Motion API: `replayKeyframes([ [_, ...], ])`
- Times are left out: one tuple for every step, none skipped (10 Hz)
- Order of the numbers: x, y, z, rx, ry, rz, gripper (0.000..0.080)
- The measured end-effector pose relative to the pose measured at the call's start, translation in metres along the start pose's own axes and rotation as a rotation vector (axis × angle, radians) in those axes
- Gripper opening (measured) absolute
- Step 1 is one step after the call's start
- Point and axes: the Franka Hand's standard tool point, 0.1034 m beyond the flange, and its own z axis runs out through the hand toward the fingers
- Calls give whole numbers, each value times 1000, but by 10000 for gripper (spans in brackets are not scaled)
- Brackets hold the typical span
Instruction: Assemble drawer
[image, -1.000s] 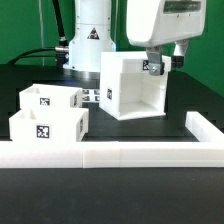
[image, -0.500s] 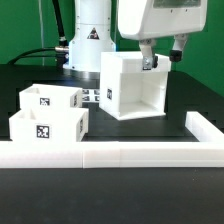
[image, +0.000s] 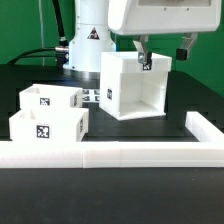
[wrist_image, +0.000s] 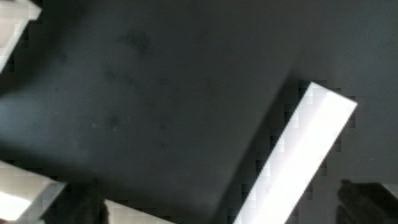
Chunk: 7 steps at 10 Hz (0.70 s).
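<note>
The tall open-fronted box casing (image: 133, 88) stands upright at the table's middle, its open side facing the camera. Two small white trays stand at the exterior view's left, one behind (image: 50, 99) and one in front (image: 46, 126), each with a tag. My gripper (image: 163, 52) hangs open just above the casing's top right corner and holds nothing. One finger (image: 141, 54) is over the casing's top, the other (image: 186, 47) is past its right side. In the wrist view a white side rail runs across the dark table between the fingers.
The long low white rail (image: 110, 156) runs along the front, with a side rail running back at the exterior view's right (image: 206, 126). The marker board (image: 93, 96) lies between the trays and the casing. The robot base (image: 88, 40) stands behind.
The gripper has turned, staying just above the casing's top right corner. The casing and trays have not moved.
</note>
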Motion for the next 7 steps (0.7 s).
replayKeyframes([
  [0,-1,0,0,0,3,649],
  [-4,-8,-3,-2,-2,21,649],
  [-16,-16,-6,-4,-6,11,649],
  [-29,-23,-8,-3,-11,10,649],
  [-40,-28,-10,-6,-14,9,649],
  [-53,-37,-12,-13,-14,14,649],
  [-64,-44,-10,-15,-21,11,649],
])
